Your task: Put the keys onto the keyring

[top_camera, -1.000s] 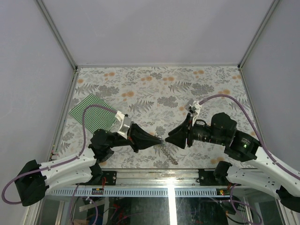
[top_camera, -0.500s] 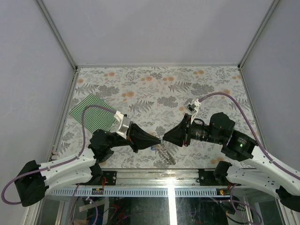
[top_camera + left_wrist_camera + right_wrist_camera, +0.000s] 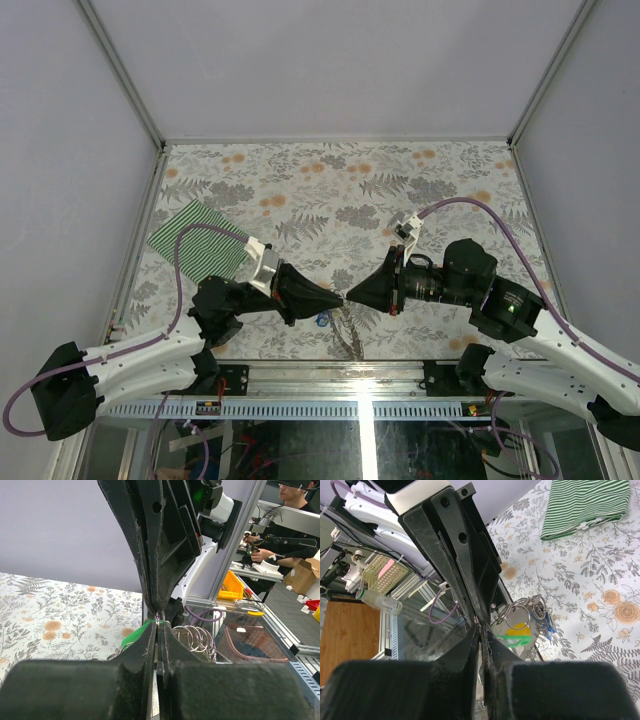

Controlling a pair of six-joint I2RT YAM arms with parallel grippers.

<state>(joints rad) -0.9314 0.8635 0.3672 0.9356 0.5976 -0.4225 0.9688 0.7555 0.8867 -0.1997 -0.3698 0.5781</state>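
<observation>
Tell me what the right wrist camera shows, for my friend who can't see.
The black right gripper, at the bottom, meets the black left gripper tip to tip, both closed. Beside the tips hangs a thin grey metal keyring with green, yellow and blue plastic-headed keys. Behind lie a floral tablecloth and a green-and-white striped cloth.

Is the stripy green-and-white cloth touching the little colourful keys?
Apart. The right wrist view shows the green-and-white striped cloth lying far from the small bright-headed metal keys, with bare flowery tabletop between them.
</observation>
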